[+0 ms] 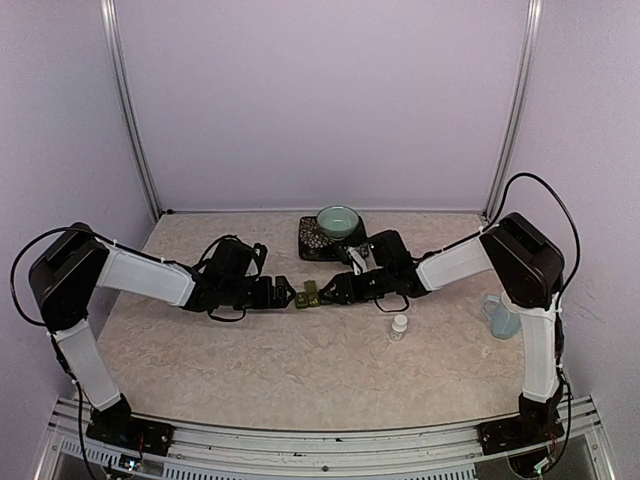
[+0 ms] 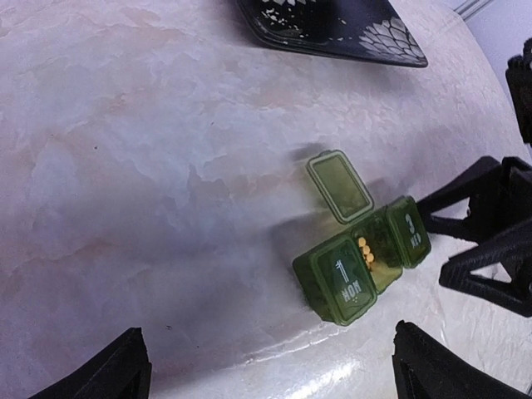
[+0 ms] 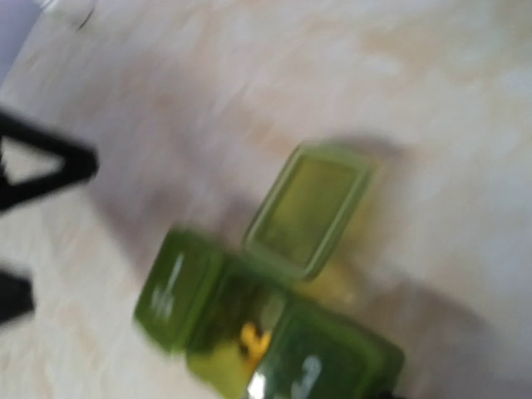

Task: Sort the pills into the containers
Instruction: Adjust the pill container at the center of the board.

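Observation:
The containers (image 1: 310, 295) are a dark green strip of three joined compartments lying on the table between my two grippers. In the left wrist view the containers (image 2: 357, 266) show lids marked 1 and 3 down, while the middle lid (image 2: 339, 185) stands up. Small yellow pills (image 2: 366, 251) lie in that middle compartment. My left gripper (image 2: 274, 374) is open, just short of the end marked 1. My right gripper (image 2: 432, 241) is at the end marked 3 with its jaws apart. The right wrist view is blurred; it shows the containers (image 3: 249, 316) and the pills (image 3: 253, 341) close below.
A teal bowl (image 1: 338, 222) sits on a dark patterned tray (image 1: 312, 243) just behind the containers. A small white bottle (image 1: 400, 325) stands right of centre. A pale blue mug (image 1: 503, 315) is by the right arm's upright link.

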Controlling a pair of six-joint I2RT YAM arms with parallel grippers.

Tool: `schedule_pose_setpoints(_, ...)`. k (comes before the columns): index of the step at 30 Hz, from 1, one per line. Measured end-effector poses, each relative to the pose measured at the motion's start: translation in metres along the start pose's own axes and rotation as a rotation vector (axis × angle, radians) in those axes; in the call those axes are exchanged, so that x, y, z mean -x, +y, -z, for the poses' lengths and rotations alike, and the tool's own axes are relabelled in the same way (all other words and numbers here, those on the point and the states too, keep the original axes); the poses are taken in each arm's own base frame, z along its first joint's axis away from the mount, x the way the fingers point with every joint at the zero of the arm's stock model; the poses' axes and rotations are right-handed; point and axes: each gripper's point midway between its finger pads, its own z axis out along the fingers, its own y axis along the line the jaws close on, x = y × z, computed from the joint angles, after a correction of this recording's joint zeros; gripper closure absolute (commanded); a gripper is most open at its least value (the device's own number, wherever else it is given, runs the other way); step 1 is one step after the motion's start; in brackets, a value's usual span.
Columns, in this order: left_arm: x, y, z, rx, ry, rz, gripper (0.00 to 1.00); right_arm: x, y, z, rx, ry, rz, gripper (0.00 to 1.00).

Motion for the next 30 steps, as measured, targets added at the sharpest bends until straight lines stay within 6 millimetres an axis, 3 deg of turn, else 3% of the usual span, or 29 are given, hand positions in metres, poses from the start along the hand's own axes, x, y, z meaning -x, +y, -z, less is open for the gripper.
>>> schedule_pose_setpoints(8,0.004,0.011,0.002,0.03,-0.006,0.015,0.01,-0.033,0.025,-0.007,0.093,0.068,0.042,0.42)
schedule_pose_setpoints(13,0.003,0.013,0.002,0.037,0.002,0.016,0.01,-0.05,0.039,-0.009,0.076,0.079,0.133,0.36)
schedule_pose_setpoints(23,0.017,0.004,0.016,0.014,-0.038,0.017,0.01,-0.032,0.021,0.0,-0.141,-0.012,0.326,0.19)
schedule_pose_setpoints(30,0.017,0.005,0.022,0.015,-0.042,0.019,0.01,-0.041,0.024,-0.01,-0.207,0.0,0.501,0.19)
